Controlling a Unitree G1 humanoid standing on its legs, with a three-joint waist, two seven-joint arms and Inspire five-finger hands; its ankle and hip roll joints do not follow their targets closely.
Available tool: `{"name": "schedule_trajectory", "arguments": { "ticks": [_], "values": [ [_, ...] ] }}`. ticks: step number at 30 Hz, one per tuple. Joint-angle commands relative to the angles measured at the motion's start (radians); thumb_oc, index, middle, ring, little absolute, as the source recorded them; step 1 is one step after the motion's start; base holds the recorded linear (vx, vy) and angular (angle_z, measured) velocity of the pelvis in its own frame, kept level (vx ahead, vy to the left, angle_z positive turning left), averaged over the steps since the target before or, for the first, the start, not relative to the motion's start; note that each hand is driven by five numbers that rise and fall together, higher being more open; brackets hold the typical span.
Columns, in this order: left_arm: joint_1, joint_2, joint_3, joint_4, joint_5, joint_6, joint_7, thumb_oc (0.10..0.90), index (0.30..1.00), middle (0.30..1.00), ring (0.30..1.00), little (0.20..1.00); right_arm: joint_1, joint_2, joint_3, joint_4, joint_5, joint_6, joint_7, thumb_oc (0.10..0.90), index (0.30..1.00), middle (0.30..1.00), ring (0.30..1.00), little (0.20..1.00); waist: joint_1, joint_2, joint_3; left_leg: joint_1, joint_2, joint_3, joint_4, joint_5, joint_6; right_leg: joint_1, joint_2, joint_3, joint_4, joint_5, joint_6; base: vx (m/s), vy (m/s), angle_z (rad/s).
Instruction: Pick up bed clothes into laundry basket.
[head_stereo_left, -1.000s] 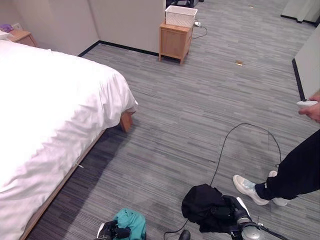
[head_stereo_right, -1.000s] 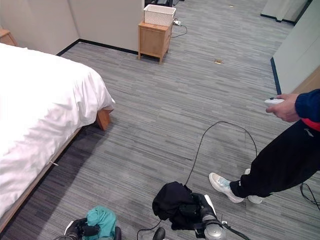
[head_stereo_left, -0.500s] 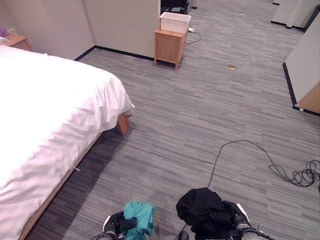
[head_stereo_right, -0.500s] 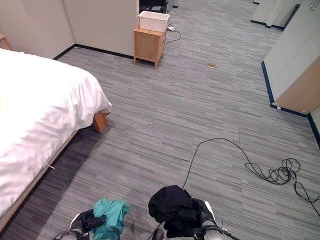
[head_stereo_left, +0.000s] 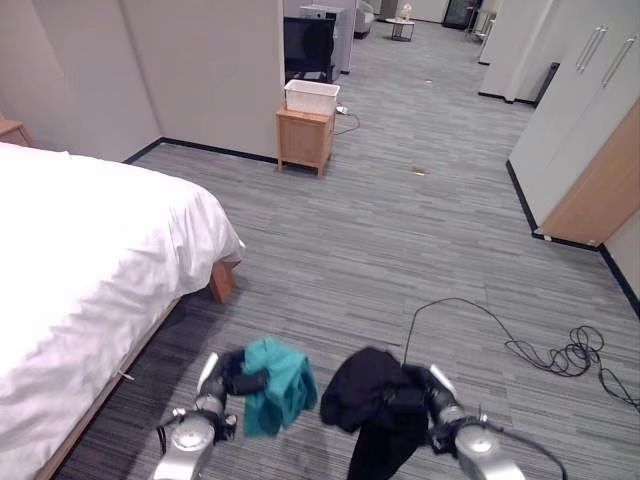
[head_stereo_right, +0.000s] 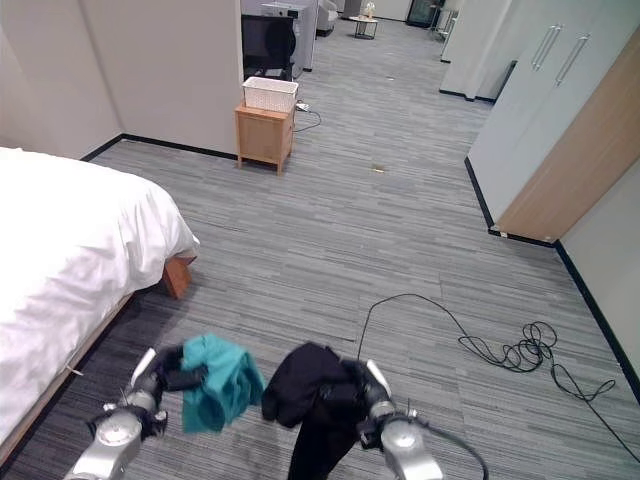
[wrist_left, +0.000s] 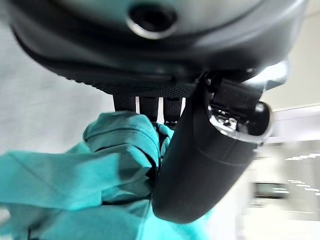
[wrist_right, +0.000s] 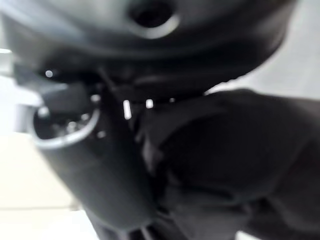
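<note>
Both clenched: left robot hand (head_stereo_left: 232, 383) w/ teal garment (head_stereo_left: 275, 395), right robot hand (head_stereo_left: 420, 392) w/ black garment (head_stereo_left: 370, 400)

Both hands (head_stereo_left: 235, 381) (head_stereo_left: 415, 393) raised, fingers clenched.

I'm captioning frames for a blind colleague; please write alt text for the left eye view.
The left hand holds a teal garment and the right hand a black garment above grey floor. A white bed lies left; far off, a white basket sits on a wooden cabinet.

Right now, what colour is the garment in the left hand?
Teal garment, clearest in the left eye view.
</note>
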Motion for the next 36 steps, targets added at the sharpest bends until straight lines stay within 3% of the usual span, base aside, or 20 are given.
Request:
{"name": "schedule_trajectory", "arguments": {
  "ticks": [1,3,7,15,17,19,20,22,24,25,27,29,31,32,33,36],
  "values": [
    [-0.062,0.012,0.012,-0.041,0.013,-0.102,0.025,0.4,0.3,0.3,0.3,0.3,-0.117,-0.05,-0.039,-0.08,-0.072,-0.119,-0.028,0.4,0.3,0.3,0.3,0.3,0.007,0.02,-0.028,-0.018,0.056,0.085,0.007,0.029,-0.073,0.022,-0.12,0.093,0.012,-0.012,0.172,0.0,0.0,0.0],
    [-0.053,0.031,0.049,-0.095,0.013,-0.112,0.025,0.4,0.3,0.3,0.3,0.3,-0.122,-0.101,-0.078,-0.18,-0.142,-0.13,-0.036,0.4,0.3,0.3,0.3,0.3,0.009,0.018,-0.034,-0.016,0.056,0.088,0.007,0.025,-0.073,0.022,-0.124,0.092,0.011,-0.011,0.175,0.02,0.043,0.02],
    [-0.053,0.062,0.081,-0.127,0.018,-0.118,0.028,0.4,0.3,0.3,0.3,0.3,-0.134,-0.129,-0.111,-0.232,-0.167,-0.132,-0.039,0.4,0.3,0.3,0.3,0.3,0.009,0.015,-0.036,-0.014,0.055,0.091,0.007,0.016,-0.069,0.016,-0.128,0.098,0.012,-0.006,0.18,0.0,0.025,0.02],
    [0.02,0.098,0.158,-0.144,-0.003,-0.115,0.013,0.4,0.3,0.3,0.3,0.3,-0.137,-0.125,-0.129,-0.222,-0.2,-0.108,-0.038,0.4,0.3,0.3,0.3,0.3,0.011,0.008,-0.001,0.004,0.037,0.104,0.009,-0.006,-0.041,-0.026,-0.14,0.129,0.09,-0.007,0.189,0.0,0.079,-0.11],
    [0.031,0.113,0.17,-0.116,0.005,-0.101,0.008,0.4,0.3,0.3,0.3,0.3,-0.127,-0.118,-0.141,-0.234,-0.209,-0.105,-0.036,0.4,0.3,0.3,0.3,0.3,0.014,-0.007,0.02,0.013,0.034,0.112,0.009,-0.016,-0.031,-0.077,-0.152,0.131,0.197,0.038,0.218,0.0,0.07,-0.09],
    [0.036,0.123,0.184,-0.1,0.004,-0.096,0.013,0.4,0.3,0.3,0.3,0.3,-0.119,-0.117,-0.15,-0.249,-0.217,-0.099,-0.032,0.4,0.3,0.3,0.3,0.3,0.009,-0.011,0.04,0.031,0.053,0.12,0.011,-0.018,-0.031,-0.155,-0.151,0.142,0.335,0.14,0.234,0.0,-0.005,-0.07],
    [0.036,0.125,0.185,-0.102,0.001,-0.095,0.014,0.4,0.3,0.3,0.3,0.3,-0.123,-0.118,-0.148,-0.252,-0.221,-0.099,-0.032,0.4,0.3,0.3,0.3,0.3,0.007,0.001,0.06,0.036,0.073,0.129,0.013,-0.013,-0.029,-0.226,-0.142,0.152,0.437,0.217,0.234,-0.06,0.018,-0.03],
    [0.051,0.128,0.198,-0.115,-0.01,-0.091,0.019,0.4,0.3,0.3,0.3,0.3,-0.139,-0.118,-0.141,-0.253,-0.226,-0.097,-0.037,0.4,0.3,0.3,0.3,0.3,0.012,0.071,0.092,0.053,0.14,0.14,0.016,-0.012,-0.013,-0.363,-0.159,0.106,0.686,0.228,0.234,-0.08,0.177,0.03],
    [0.058,0.12,0.206,-0.119,-0.024,-0.086,0.02,0.4,0.3,0.3,0.3,0.3,-0.153,-0.113,-0.128,-0.272,-0.236,-0.093,-0.031,0.4,0.3,0.3,0.3,0.3,0.012,0.138,0.11,0.046,0.19,0.142,0.019,-0.006,0.01,-0.53,-0.205,0.113,1.007,0.168,0.234,-0.04,0.307,-0.15],
    [0.053,0.119,0.198,-0.113,-0.026,-0.081,0.022,0.4,0.3,0.3,0.3,0.3,-0.153,-0.115,-0.127,-0.279,-0.243,-0.092,-0.032,0.4,0.3,0.3,0.3,0.3,0.001,0.161,0.124,0.056,0.204,0.121,0.021,-0.004,0.018,-0.605,-0.197,0.13,1.154,0.117,0.234,0.06,0.296,-0.47],
    [0.042,0.11,0.183,-0.109,-0.025,-0.074,0.026,0.4,0.3,0.3,0.3,0.3,-0.154,-0.119,-0.133,-0.296,-0.248,-0.087,-0.038,0.4,0.3,0.3,0.3,0.3,-0.017,0.191,0.14,0.062,0.218,0.087,0.024,0.01,0.03,-0.764,-0.136,0.153,1.404,0.015,0.234,0.08,0.177,-0.3],
    [0.041,0.108,0.173,-0.124,-0.02,-0.07,0.023,0.4,0.3,0.3,0.3,0.3,-0.158,-0.126,-0.14,-0.312,-0.245,-0.089,-0.044,0.4,0.3,0.3,0.3,0.3,-0.026,0.216,0.162,0.072,0.239,0.078,0.031,0.018,0.036,-0.91,-0.12,0.152,1.583,-0.022,0.234,0.09,0.085,0.18],
    [0.036,0.108,0.162,-0.13,-0.019,-0.067,0.022,0.4,0.3,0.3,0.3,0.3,-0.165,-0.13,-0.137,-0.322,-0.238,-0.088,-0.046,0.4,0.3,0.3,0.3,0.3,-0.03,0.219,0.176,0.082,0.243,0.072,0.035,0.009,0.04,-1.025,-0.151,0.169,1.674,-0.028,0.231,0.2,0.052,0.41],
    [0.026,0.11,0.157,-0.127,-0.023,-0.066,0.025,0.4,0.3,0.3,0.3,0.3,-0.169,-0.125,-0.134,-0.322,-0.23,-0.086,-0.046,0.4,0.3,0.3,0.3,0.3,-0.034,0.204,0.182,0.096,0.232,0.063,0.032,-0.003,0.037,-1.071,-0.193,0.164,1.631,-0.006,0.229,0.19,0.017,0.58],
    [0.025,0.11,0.157,-0.127,-0.024,-0.066,0.025,0.4,0.3,0.3,0.3,0.3,-0.17,-0.125,-0.134,-0.322,-0.23,-0.086,-0.046,0.4,0.3,0.3,0.3,0.3,-0.038,0.202,0.183,0.095,0.231,0.059,0.032,-0.002,0.038,-1.071,-0.197,0.164,1.633,-0.006,0.229,0.21,-0.008,0.67],
    [0.005,0.105,0.137,-0.116,-0.032,-0.069,0.028,0.4,0.3,0.3,0.3,0.3,-0.167,-0.128,-0.144,-0.322,-0.216,-0.08,-0.05,0.4,0.3,0.3,0.3,0.3,-0.055,0.188,0.192,0.104,0.218,0.023,0.048,-0.023,0.029,-1.064,-0.183,0.118,1.433,0.047,0.233,0.17,-0.05,0.51]
  ]
}}
